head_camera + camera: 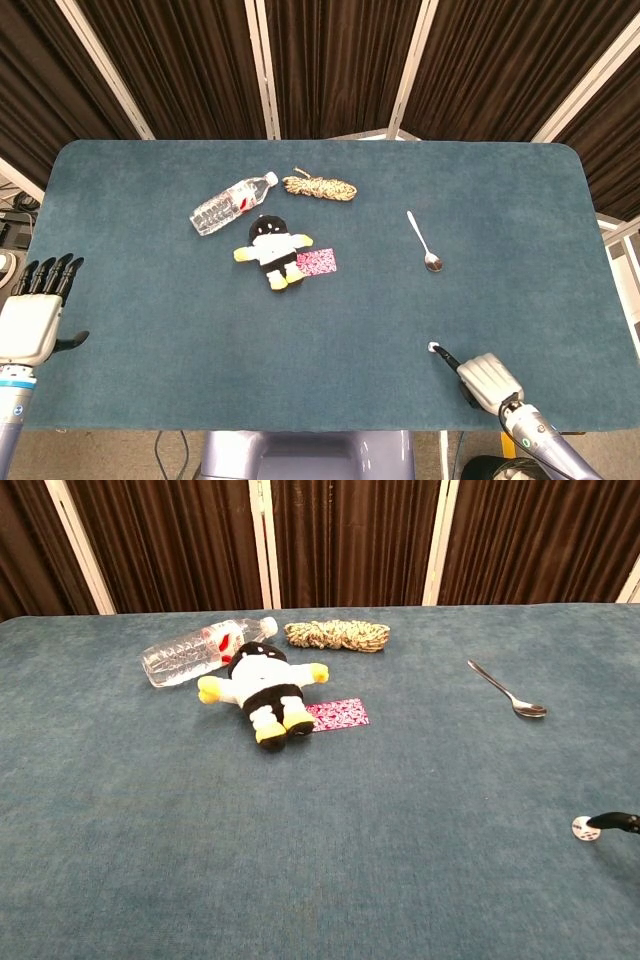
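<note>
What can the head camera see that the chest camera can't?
Only the head view shows the left robot hand, fingers spread beside the table, and the body of the right robot hand. Only the chest view shows the spots on the small white piece at a dark fingertip. Both show the bottle, rope bundle, plush doll, pink card and spoon.
</note>
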